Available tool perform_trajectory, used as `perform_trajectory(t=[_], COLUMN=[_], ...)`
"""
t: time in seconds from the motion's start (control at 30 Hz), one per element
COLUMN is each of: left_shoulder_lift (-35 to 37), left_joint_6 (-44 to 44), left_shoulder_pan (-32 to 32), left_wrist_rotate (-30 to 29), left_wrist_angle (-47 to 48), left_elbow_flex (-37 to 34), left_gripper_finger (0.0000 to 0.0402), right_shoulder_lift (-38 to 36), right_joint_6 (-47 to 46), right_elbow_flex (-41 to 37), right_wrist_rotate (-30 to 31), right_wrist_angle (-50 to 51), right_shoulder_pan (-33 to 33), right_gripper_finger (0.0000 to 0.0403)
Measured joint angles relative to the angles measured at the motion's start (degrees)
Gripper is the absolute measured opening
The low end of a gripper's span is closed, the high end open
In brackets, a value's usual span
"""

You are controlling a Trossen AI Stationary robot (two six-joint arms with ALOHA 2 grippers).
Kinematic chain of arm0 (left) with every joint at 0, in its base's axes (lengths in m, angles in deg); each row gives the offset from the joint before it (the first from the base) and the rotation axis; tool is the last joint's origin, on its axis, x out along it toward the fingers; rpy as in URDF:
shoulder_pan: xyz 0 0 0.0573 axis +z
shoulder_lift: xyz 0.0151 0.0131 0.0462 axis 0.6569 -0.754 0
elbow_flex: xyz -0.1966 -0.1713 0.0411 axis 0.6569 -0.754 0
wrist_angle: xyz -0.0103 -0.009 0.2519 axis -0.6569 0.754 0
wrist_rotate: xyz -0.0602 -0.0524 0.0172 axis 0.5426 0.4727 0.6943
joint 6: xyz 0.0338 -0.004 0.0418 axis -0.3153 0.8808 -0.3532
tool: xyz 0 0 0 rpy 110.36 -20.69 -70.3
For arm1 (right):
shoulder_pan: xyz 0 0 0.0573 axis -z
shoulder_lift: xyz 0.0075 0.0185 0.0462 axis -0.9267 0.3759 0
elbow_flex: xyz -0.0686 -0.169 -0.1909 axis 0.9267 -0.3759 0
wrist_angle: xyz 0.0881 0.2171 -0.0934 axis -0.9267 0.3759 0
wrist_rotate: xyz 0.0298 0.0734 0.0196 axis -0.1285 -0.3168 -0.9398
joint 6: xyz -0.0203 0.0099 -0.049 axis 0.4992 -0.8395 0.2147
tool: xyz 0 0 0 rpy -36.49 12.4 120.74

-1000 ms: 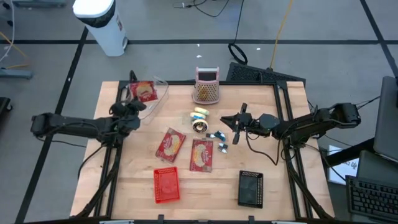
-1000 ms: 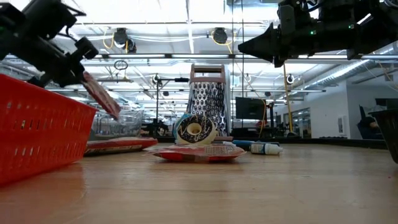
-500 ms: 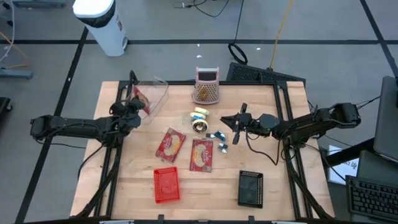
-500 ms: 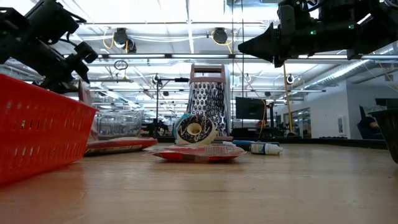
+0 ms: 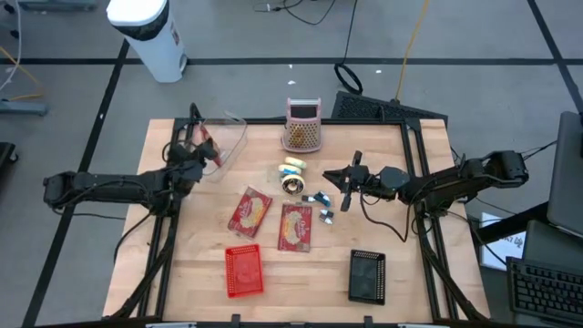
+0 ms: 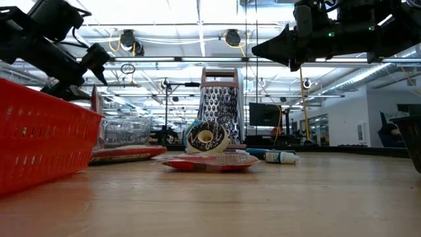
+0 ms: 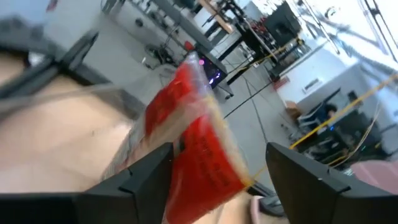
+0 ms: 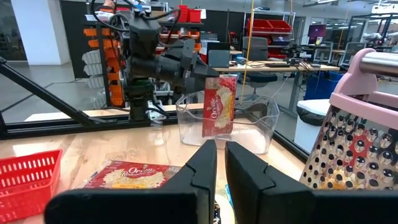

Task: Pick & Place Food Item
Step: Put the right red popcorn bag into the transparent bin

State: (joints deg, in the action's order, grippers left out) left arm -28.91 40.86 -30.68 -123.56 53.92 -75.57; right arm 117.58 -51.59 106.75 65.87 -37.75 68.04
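The left claw (image 5: 202, 150) hovers at the rim of the clear plastic container (image 5: 225, 138) near the far left corner of the desk (image 5: 401, 264). Its fingers (image 7: 134, 183) stand apart, with a gap on one side of the red popcorn packet (image 5: 210, 150). That packet stands upright on its edge inside the container, just ahead of the left claw's tips; whether a finger touches it cannot be told. Two more red packets (image 5: 249, 211) lie flat on the desk toward the middle, with a red basket (image 5: 243, 271) near the front edge. A pink-handled grater (image 5: 302, 126) stands at the far edge, and a roll of tape (image 5: 291, 185) lies close before it. The right claw (image 5: 344, 186) hangs above the desk right of centre, fingers closed and empty, just beyond some small bottles (image 5: 320, 198). A black basket (image 5: 367, 276) sits at the front right.
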Motion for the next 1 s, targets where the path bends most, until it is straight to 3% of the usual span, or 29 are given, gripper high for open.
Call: perform_trajectory(t=[0.1, 0.37, 0.5, 0.8, 1.0], left_shoulder_lift=[0.01, 0.00, 0.00, 0.06, 0.06], left_joint_6=[-5.92, -10.33, -13.23, -17.74, -20.83], left_shoulder_pan=[0.96, 3.53, 4.55, 7.36, 9.61], left_wrist_rotate=[0.02, 4.46, 8.60, 13.19, 17.26], left_wrist_angle=[-1.60, -0.91, -0.89, -0.82, -0.31], left_elbow_flex=[0.00, 0.00, 0.00, 0.01, 2.22], left_gripper_finger=[0.0262, 0.0237, 0.0183, 0.0016, 0.0006], right_shoulder_lift=[0.00, 0.00, 0.00, 0.00, 0.00], right_joint_6=[0.00, -0.02, -0.04, -1.54, -1.55], right_elbow_flex=[0.00, 0.00, 0.00, 0.00, 0.00], right_wrist_rotate=[0.01, 0.02, 0.04, 0.02, 0.00], right_wrist_angle=[-0.01, -0.01, 0.01, 0.06, 0.43], right_shoulder_pan=[0.00, 0.00, 0.00, 0.00, 0.00], right_gripper_finger=[0.0023, 0.0022, 0.0023, 0.0024, 0.0021])
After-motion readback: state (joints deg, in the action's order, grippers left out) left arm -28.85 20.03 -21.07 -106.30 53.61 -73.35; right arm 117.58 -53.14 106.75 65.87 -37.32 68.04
